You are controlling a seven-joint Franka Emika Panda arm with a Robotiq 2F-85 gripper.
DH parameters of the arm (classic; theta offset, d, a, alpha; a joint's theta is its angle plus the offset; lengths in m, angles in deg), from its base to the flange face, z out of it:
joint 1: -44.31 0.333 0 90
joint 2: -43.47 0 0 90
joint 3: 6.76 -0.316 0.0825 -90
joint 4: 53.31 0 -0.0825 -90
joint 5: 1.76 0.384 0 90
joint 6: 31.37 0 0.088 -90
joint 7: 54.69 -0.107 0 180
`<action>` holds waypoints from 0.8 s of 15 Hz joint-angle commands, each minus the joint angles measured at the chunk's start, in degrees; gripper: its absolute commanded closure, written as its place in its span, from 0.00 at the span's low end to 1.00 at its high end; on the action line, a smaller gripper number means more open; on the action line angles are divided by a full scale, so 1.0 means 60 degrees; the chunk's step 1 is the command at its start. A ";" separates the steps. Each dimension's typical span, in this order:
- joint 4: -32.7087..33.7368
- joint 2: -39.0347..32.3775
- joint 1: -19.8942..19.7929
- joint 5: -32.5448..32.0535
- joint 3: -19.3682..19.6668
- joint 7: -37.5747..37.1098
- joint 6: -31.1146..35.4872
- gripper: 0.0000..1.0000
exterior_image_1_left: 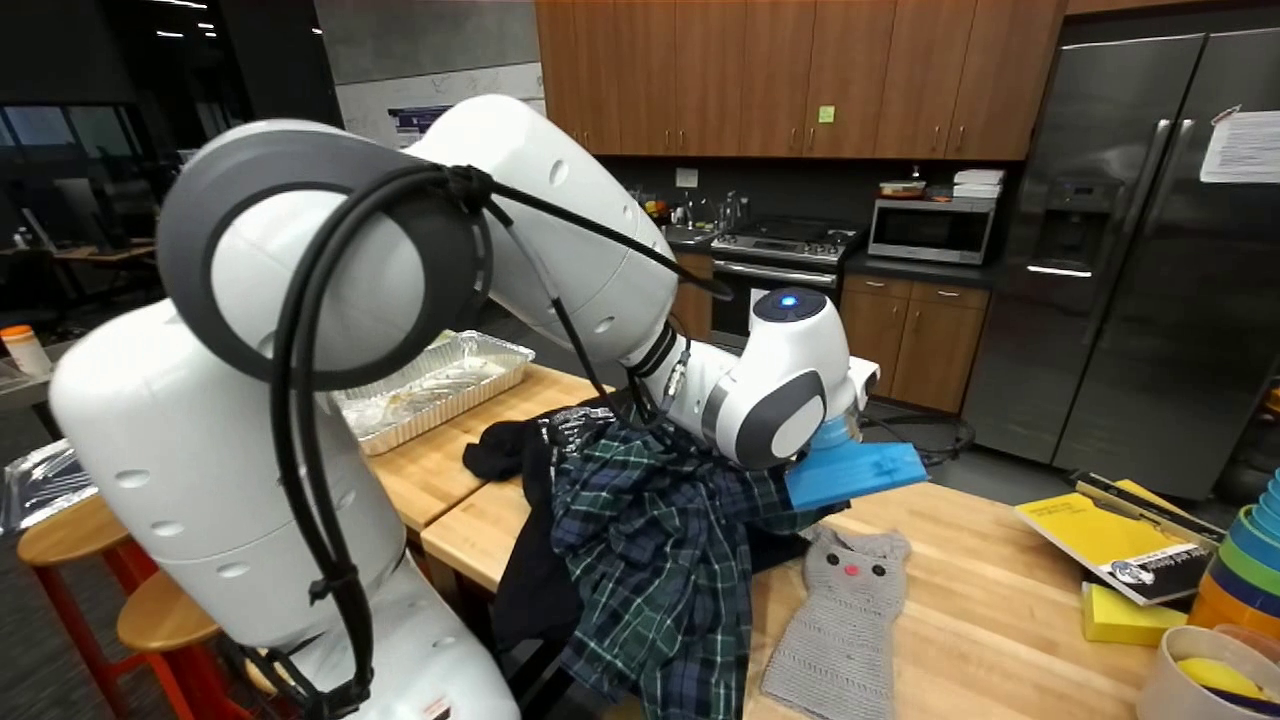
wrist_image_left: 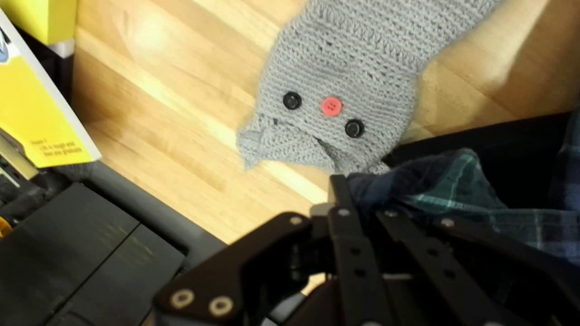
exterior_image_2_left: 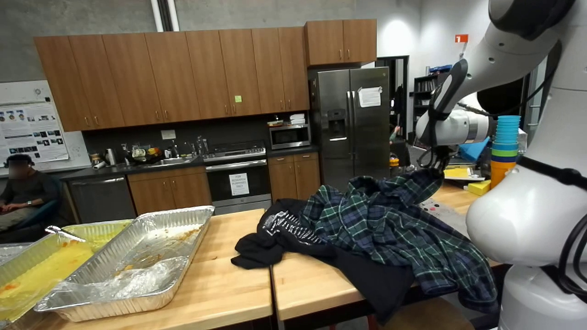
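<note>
My gripper [wrist_image_left: 362,199] is shut on a fold of a green and navy plaid shirt [wrist_image_left: 462,181]; cloth covers the right fingertip. In an exterior view the gripper [exterior_image_2_left: 438,167] holds one end of the shirt [exterior_image_2_left: 367,215] raised above the table, and the rest lies bunched and hangs over the near edge. Under it is a black garment [exterior_image_2_left: 339,252] with white print. A grey knitted cat [wrist_image_left: 344,77] with button eyes and a red button nose lies flat, just beyond the fingertips. A blue piece [exterior_image_1_left: 855,475] at the wrist hides the fingers in an exterior view.
Foil trays [exterior_image_2_left: 137,261] stand on the neighbouring wooden table [exterior_image_2_left: 229,256]. Toward the far end are a yellow book [exterior_image_1_left: 1110,540], a yellow box [exterior_image_1_left: 1130,612], stacked coloured cups [exterior_image_1_left: 1250,570] and a pale cup [exterior_image_1_left: 1190,680]. Stools [exterior_image_1_left: 75,535] stand beside the arm's base.
</note>
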 commanded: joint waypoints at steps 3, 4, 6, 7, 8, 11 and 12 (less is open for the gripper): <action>-0.0091 0.0176 -0.0538 -0.0547 0.0611 -0.1226 -0.0391 0.99; -0.0037 0.0114 -0.0618 -0.0581 0.0682 -0.1454 -0.0466 0.99; 0.0096 0.0001 -0.0728 -0.0516 0.0810 -0.2046 -0.0508 0.99; 0.0198 -0.0084 -0.0766 -0.0451 0.0864 -0.2385 -0.0473 0.99; 0.0265 -0.0108 -0.0788 -0.0430 0.0911 -0.2663 -0.0431 0.99; 0.0694 -0.0333 -0.0953 -0.0814 0.0848 -0.3919 -0.0294 0.99; 0.0899 -0.0427 -0.1042 -0.1111 0.0777 -0.4469 -0.0278 0.99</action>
